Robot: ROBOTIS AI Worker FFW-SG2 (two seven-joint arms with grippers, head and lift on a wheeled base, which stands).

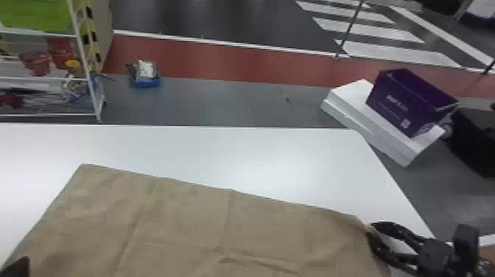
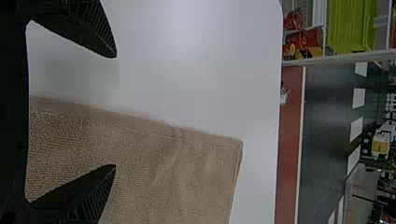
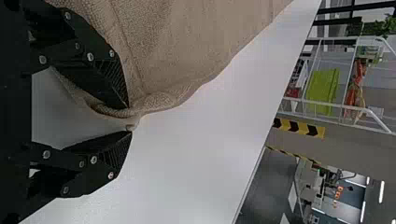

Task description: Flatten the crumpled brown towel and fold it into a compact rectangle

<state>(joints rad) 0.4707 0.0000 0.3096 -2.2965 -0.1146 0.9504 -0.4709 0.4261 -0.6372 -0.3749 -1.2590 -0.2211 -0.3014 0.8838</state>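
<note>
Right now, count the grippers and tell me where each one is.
2: the left gripper, open, by the left edge of the towel; the right gripper, closing on the towel's right side.

Towel [image 1: 184, 228] spread on table [image 1: 221, 154], near side, table surface left exposed behind it. Rack [image 1: 83, 55] placed behind table, left; basket [image 1: 37, 16] and buckets [image 1: 36, 63] held on it. Tray [image 1: 148, 83] set on floor [image 1: 221, 103] right of rack. Slab [image 1: 348, 90] positioned off table's far right corner, bin [image 1: 390, 105] stacked on it.
</note>
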